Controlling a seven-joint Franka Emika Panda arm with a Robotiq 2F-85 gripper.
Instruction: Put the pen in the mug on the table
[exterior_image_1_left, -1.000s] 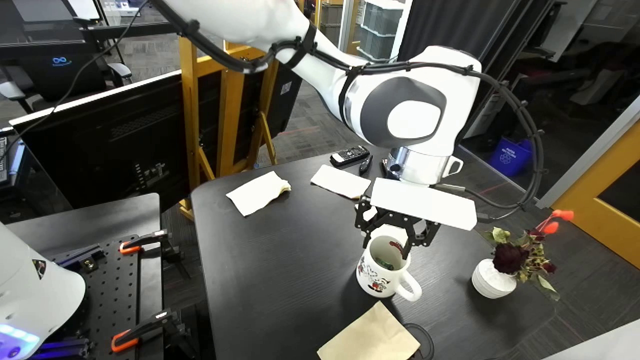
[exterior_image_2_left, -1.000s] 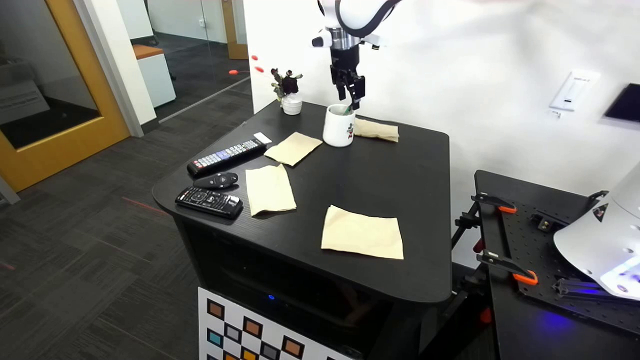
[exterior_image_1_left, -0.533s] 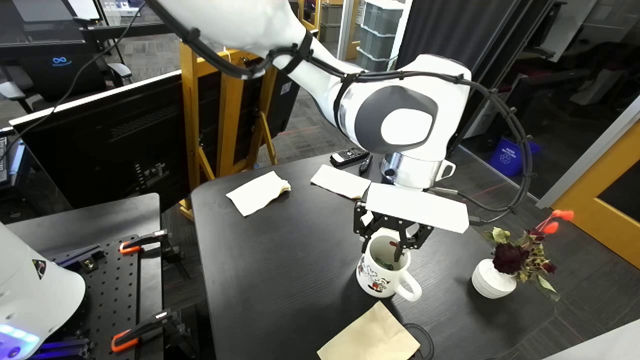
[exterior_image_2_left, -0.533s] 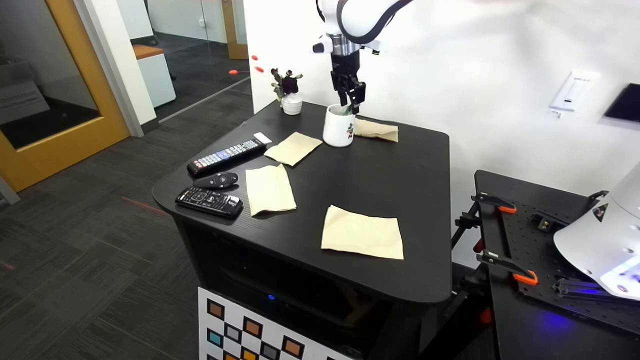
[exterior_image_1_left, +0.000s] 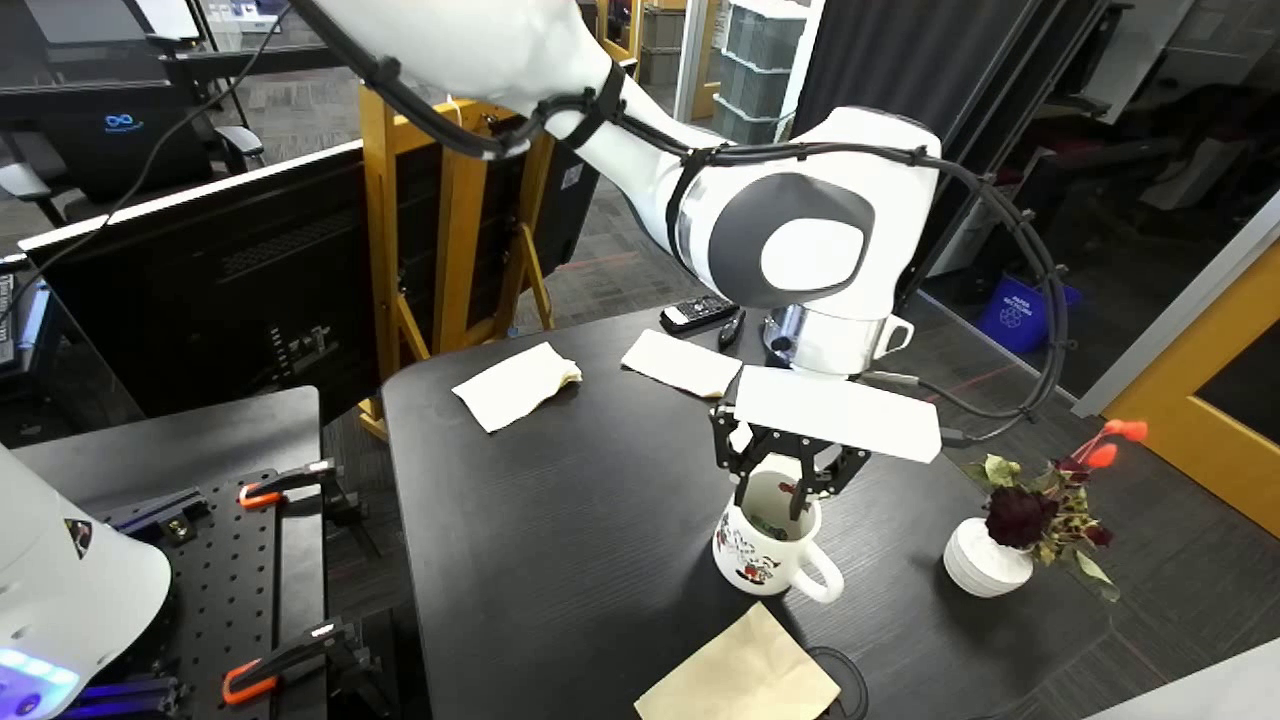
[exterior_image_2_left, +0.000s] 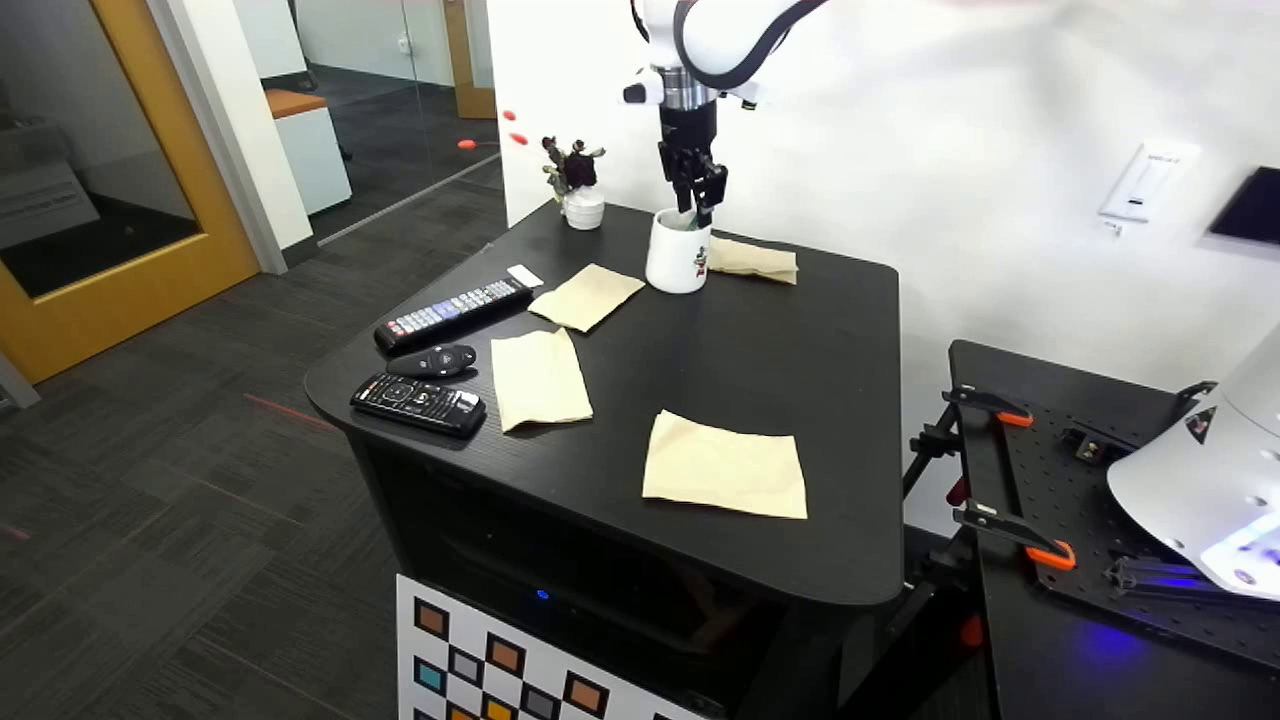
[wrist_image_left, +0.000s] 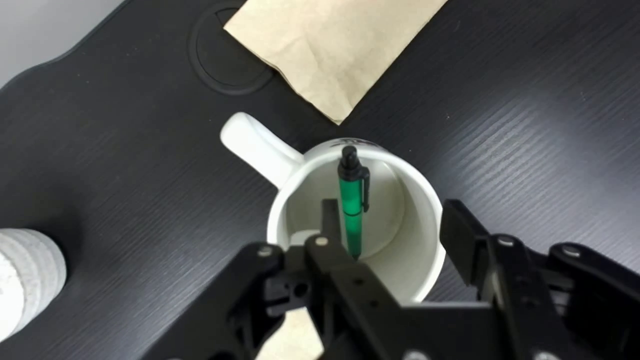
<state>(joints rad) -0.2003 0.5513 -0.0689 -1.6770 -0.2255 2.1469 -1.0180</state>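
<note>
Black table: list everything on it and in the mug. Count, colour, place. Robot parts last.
mug: one, off-white, on the table
pen: one, green and black, inside the mug
napkins: four, beige, spread over the tabletop
rectangular remotes: two, black, near the table's edge
rounded handset: one, black, between the remotes
small flat item: one, white, by the longer remote
round fitting: one, black, partly under a napkin
pot: one, white, near a table corner
flowers: count unclear, dark red and orange-red, in the pot
robot arm: one, mostly white, above the table
jaws: one pair, black, open, at the mug's mouth
</note>
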